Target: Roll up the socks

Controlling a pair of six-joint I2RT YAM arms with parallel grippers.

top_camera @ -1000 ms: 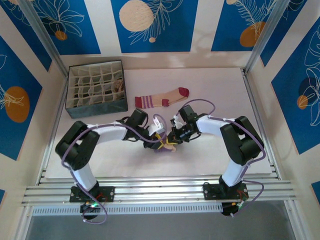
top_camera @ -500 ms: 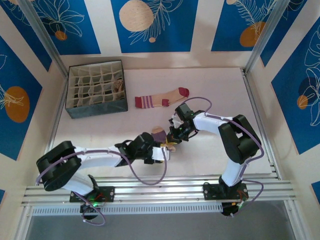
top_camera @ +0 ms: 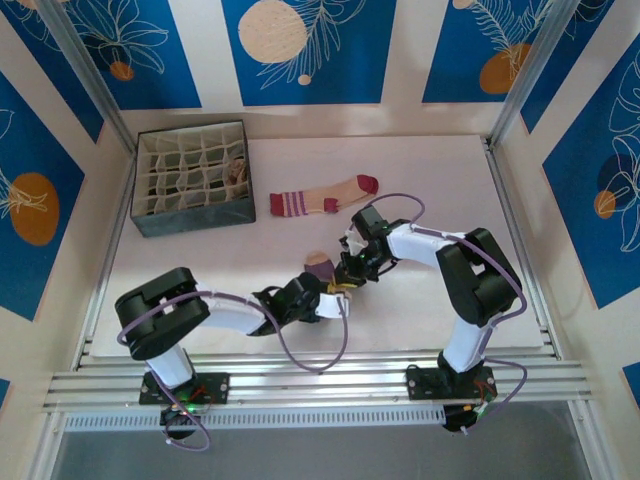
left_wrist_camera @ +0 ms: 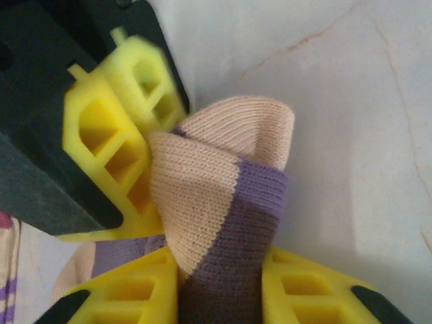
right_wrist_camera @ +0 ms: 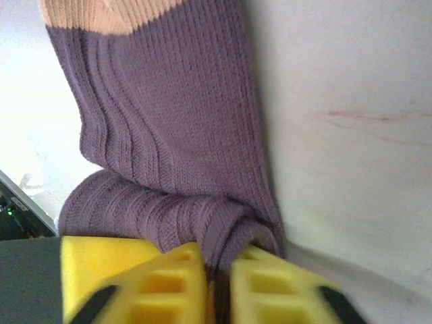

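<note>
purple sock (top_camera: 319, 266) mid-table, bunched, maybe half rolled, tan end folded over. left gripper (left_wrist_camera: 219, 287) at its 6 o'clock, fingers narrow, pinching fabric. right gripper (right_wrist_camera: 217, 270) at 3 o'clock, nearly closed on ribbed fold. striped sock (top_camera: 322, 195) flat at 12, untouched, still to do. brown bundle (top_camera: 237, 170) in box (top_camera: 190, 215) at 10, probably finished one. vs second ago: left arm swung low, regripped from near side; striped sock same spot.

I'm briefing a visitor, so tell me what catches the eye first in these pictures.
The left gripper and the right gripper both pinch the purple sock, bunched up mid-table. Beyond them a striped sock lies flat, and a gridded box stands at the far left.
</note>
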